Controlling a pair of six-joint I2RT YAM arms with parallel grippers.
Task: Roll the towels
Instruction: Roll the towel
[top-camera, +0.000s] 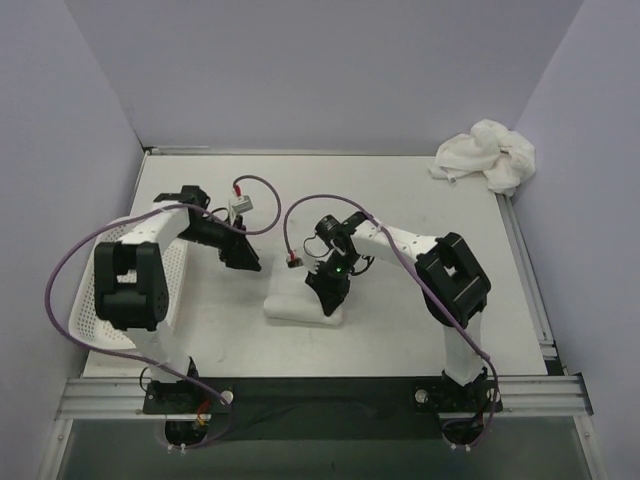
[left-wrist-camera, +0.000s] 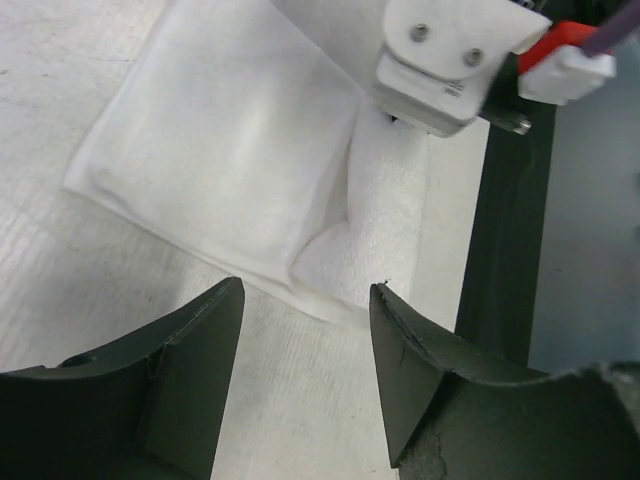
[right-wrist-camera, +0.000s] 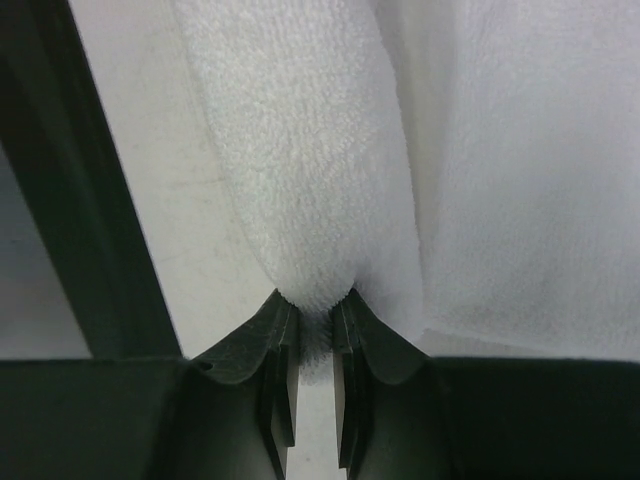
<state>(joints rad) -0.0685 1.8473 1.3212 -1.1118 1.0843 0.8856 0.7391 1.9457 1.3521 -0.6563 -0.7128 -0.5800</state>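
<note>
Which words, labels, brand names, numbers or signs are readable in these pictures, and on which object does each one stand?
No text can be read in any view.
The folded towel, crumpled towel and basket: plain white, no print visible.
The white housing with two screws: no lettering visible.
The white connector on the left arm's cable: too small to tell whether it bears marks.

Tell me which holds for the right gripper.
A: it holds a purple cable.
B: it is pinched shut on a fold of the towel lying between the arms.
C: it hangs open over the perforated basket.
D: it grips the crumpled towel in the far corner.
B: in the right wrist view, the right gripper has its fingertips closed on a bulging fold of the white towel.
</note>
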